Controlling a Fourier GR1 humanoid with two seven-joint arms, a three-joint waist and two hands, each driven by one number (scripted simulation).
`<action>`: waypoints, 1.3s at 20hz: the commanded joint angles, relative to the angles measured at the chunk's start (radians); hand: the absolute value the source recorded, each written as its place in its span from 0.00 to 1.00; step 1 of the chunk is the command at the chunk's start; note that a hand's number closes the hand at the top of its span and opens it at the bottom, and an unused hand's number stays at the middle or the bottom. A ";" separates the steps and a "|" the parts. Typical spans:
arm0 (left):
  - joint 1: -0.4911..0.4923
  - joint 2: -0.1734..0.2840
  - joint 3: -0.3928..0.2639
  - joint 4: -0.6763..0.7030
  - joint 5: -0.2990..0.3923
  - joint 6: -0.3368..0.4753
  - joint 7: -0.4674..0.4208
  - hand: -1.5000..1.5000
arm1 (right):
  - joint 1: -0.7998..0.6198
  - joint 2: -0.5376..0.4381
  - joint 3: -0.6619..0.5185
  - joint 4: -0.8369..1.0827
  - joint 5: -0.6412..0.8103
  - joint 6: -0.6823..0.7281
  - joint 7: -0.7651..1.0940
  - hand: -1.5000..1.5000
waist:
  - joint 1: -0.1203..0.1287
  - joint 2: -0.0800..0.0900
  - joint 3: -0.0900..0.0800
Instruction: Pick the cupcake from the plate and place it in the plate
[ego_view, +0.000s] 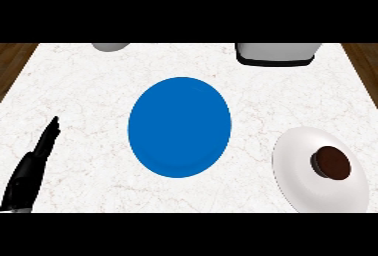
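A blue plate (179, 126) lies at the middle of the white marbled surface (81, 90) and serves as the landmark here. To its right and a little nearer the robot sits a white plate (295, 180), well apart from the blue one, and the cupcake (331, 163) with its dark brown top rests on the right part of that white plate. To the left of the blue plate, near the lower edge, the left hand (29, 172) shows with its fingers straight and together, holding nothing. Beyond the blue plate, at the far edge, stand a pale rounded object (111, 47) to the left and a grey appliance with a black base (277, 53) to the right.
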 joint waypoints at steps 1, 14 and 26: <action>0.041 0.023 0.024 -0.041 0.000 -0.037 0.011 0.50 | -0.067 0.001 0.070 0.069 0.127 0.032 -0.031 0.00 | 0.004 -0.001 0.001; 0.005 -0.063 0.058 0.035 -0.062 -0.059 -0.031 0.50 | -0.231 0.053 0.256 0.379 0.549 -0.025 -0.333 0.00 | -0.001 0.000 0.001; -0.115 -0.079 0.159 0.130 -0.086 -0.126 -0.007 0.50 | -0.299 0.079 0.297 0.477 0.644 0.001 -0.367 0.00 | -0.012 0.000 0.000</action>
